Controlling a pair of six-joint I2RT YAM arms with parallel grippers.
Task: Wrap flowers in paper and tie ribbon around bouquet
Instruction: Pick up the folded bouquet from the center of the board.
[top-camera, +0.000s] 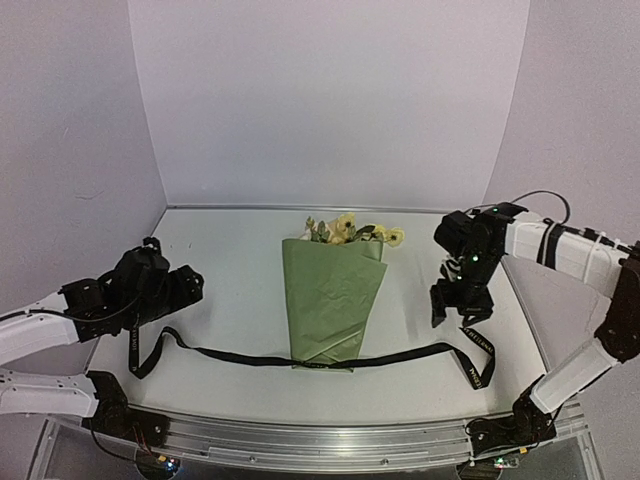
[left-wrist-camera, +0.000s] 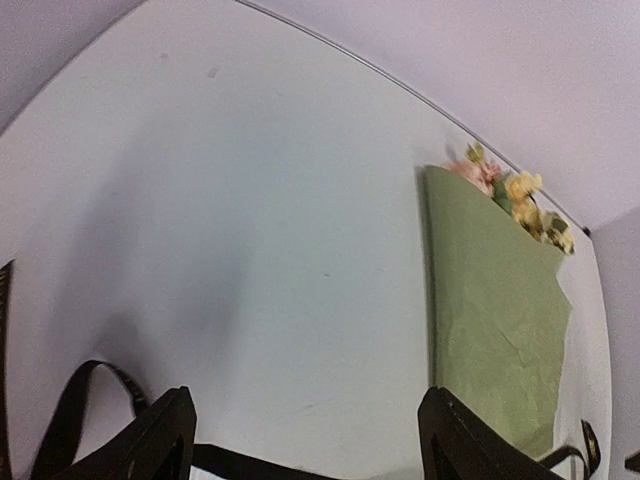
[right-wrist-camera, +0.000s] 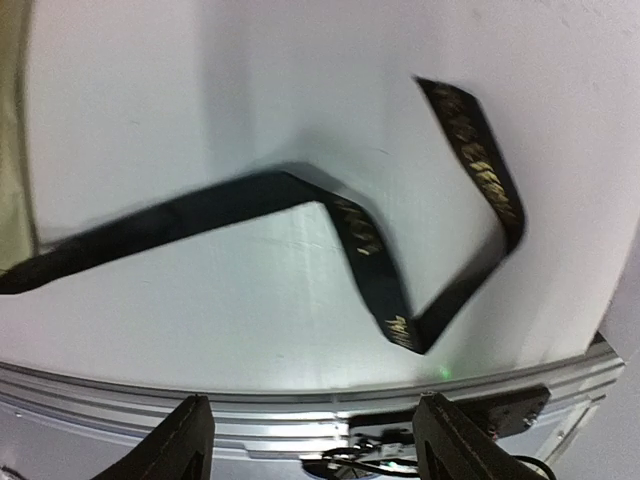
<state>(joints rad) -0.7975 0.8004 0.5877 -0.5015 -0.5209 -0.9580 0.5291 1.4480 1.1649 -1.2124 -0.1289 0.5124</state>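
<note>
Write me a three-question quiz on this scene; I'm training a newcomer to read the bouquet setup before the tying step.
1. True or false: the ribbon is tied in a bow around the bouquet.
2. Which way do the flowers point? A) toward the back wall B) toward the arms' bases C) toward the left arm
3. Fill in: the right gripper holds ____.
Key: 1 false, it lies loose and untied; 2 A; 3 nothing, it is open.
</note>
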